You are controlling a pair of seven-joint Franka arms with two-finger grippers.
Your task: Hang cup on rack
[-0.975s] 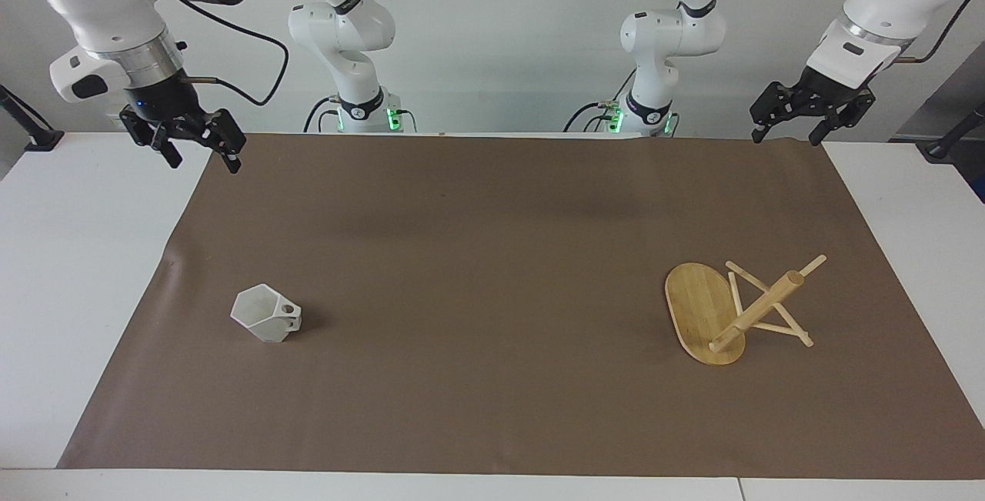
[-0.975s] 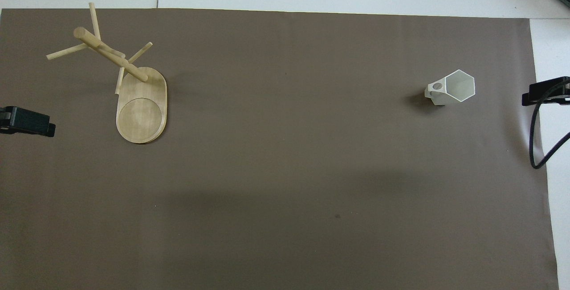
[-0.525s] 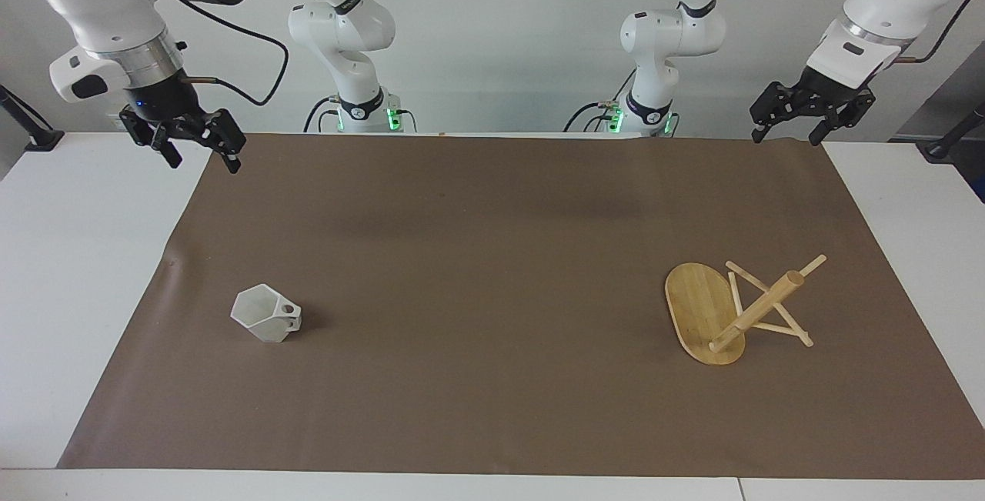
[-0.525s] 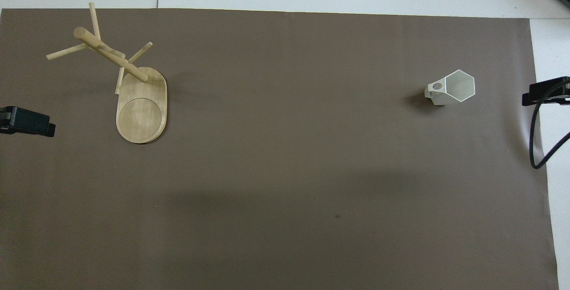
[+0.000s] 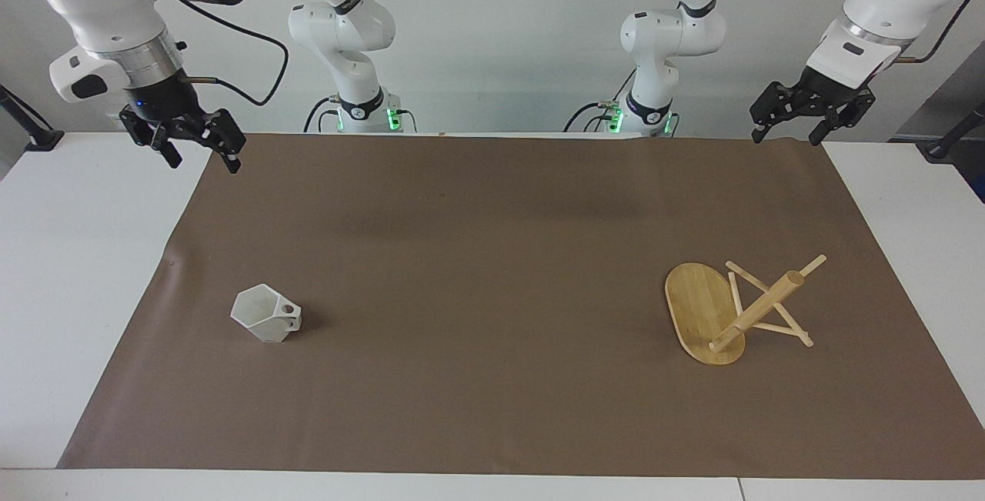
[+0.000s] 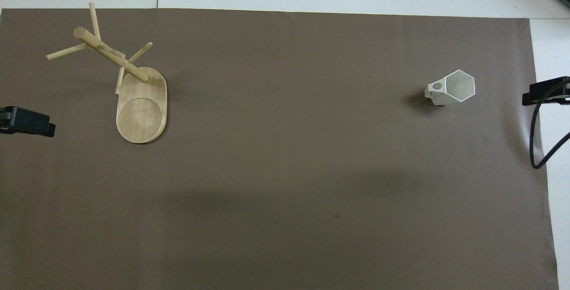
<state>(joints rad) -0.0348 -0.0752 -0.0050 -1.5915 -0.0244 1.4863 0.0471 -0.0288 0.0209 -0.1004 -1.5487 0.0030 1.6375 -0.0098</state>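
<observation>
surface: white table [image 5: 77, 270] | cover: brown mat [image 5: 492, 255] flat on table | on mat: cup [image 5: 266, 314] upright, well apart from rack | rack [image 5: 712, 320] standing toward left arm's end

In the overhead view the left tool [image 6: 26, 121] and the right tool [image 6: 547, 90] are cut off by the side edges, only black tips showing. The cup [image 6: 450, 87] hides its own base there.
</observation>
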